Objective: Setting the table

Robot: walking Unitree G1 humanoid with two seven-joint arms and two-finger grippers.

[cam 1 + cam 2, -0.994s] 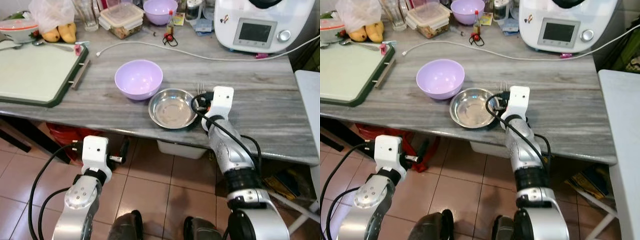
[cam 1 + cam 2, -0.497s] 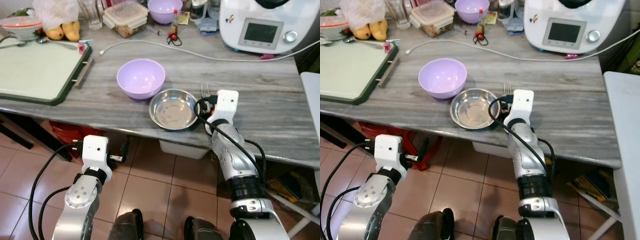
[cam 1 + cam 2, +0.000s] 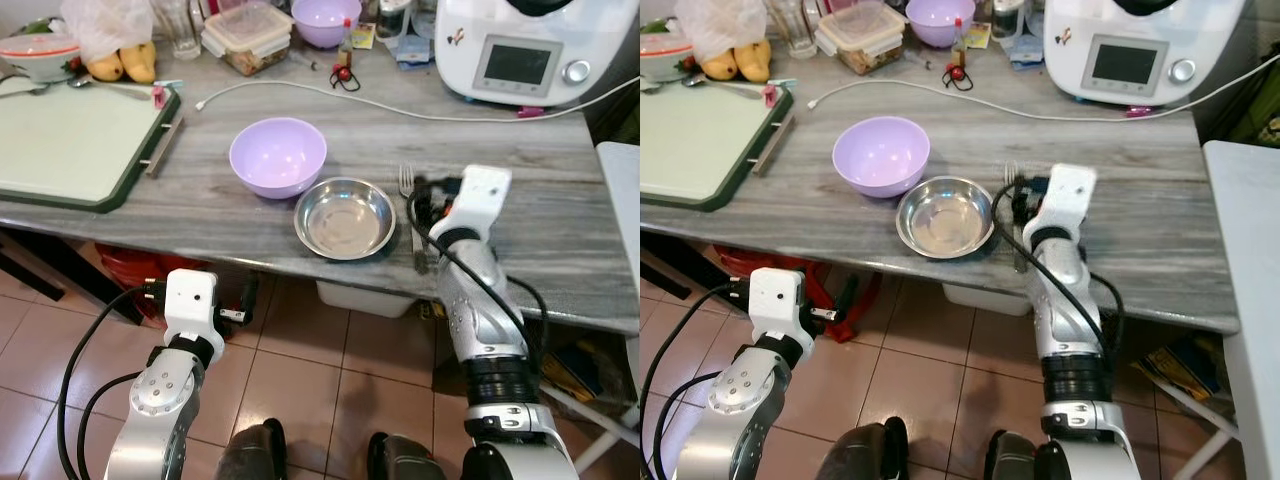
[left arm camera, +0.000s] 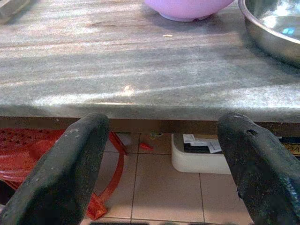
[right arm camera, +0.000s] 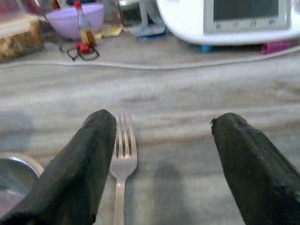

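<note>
A fork (image 3: 408,186) lies flat on the grey table (image 3: 540,215), just right of a steel bowl (image 3: 345,217), tines pointing to the back. A purple bowl (image 3: 278,155) stands behind and to the left of the steel bowl. My right gripper (image 5: 161,164) hovers open low over the table, and the fork (image 5: 123,157) lies free just inside one finger (image 5: 86,164). In the left eye view its white wrist (image 3: 478,195) sits right of the fork. My left gripper (image 4: 159,159) hangs open below the table's front edge, with nothing between its fingers.
A green-rimmed board (image 3: 70,145) covers the table's left. A white cable (image 3: 400,108) crosses behind the bowls. A white kitchen machine (image 3: 520,50), a food box (image 3: 247,38), a second purple bowl (image 3: 327,20) and bananas (image 3: 120,65) line the back.
My right arm has swung right, away from the steel bowl, uncovering the fork on the table. The left arm has stayed put. The camera shifted slightly.
</note>
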